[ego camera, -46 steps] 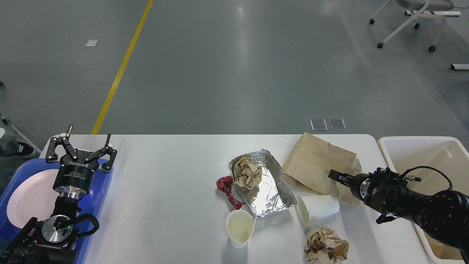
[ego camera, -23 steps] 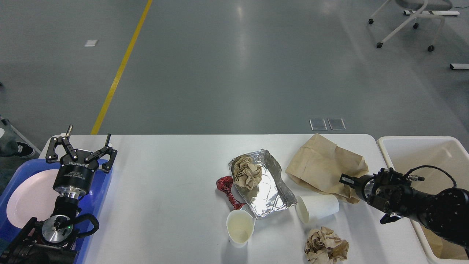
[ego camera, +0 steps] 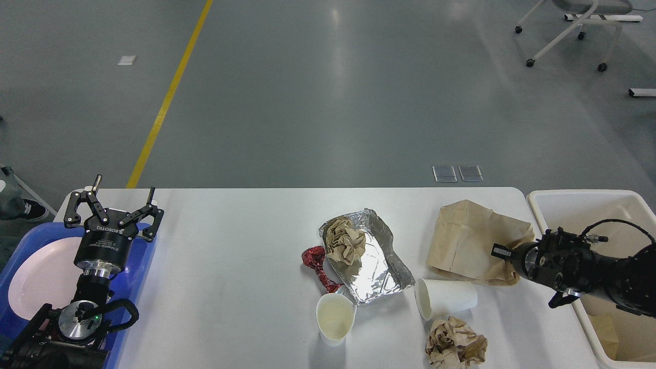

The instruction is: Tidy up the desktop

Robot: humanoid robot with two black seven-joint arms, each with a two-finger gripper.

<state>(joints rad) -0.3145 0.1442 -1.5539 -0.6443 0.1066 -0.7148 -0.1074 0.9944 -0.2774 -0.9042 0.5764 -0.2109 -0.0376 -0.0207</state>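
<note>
The white desktop [ego camera: 230, 287] carries litter on its right half. A brown paper bag [ego camera: 471, 241] lies near the right edge, and my right gripper [ego camera: 505, 252] is shut on its right side, close to the cream bin [ego camera: 579, 202]. A foil tray [ego camera: 379, 269] holds a crumpled brown paper [ego camera: 346, 241], with a red wrapper [ego camera: 315, 259] at its left. One paper cup [ego camera: 335, 318] stands upright, another paper cup [ego camera: 446, 297] lies on its side. A second paper ball [ego camera: 455, 348] sits at the front edge. My left gripper [ego camera: 114, 204] stands open, pointing forward, over the blue tray [ego camera: 141, 271].
The blue tray at the left end holds a white plate [ego camera: 41, 277]. The cream bin stands off the table's right end with some brown paper in its bottom. A wheeled chair [ego camera: 574, 31] is far back on the grey floor.
My right gripper has drawn back to the right towards the bin, pulling the brown paper bag with it. The lying cup shifted slightly. The left arm has not moved.
</note>
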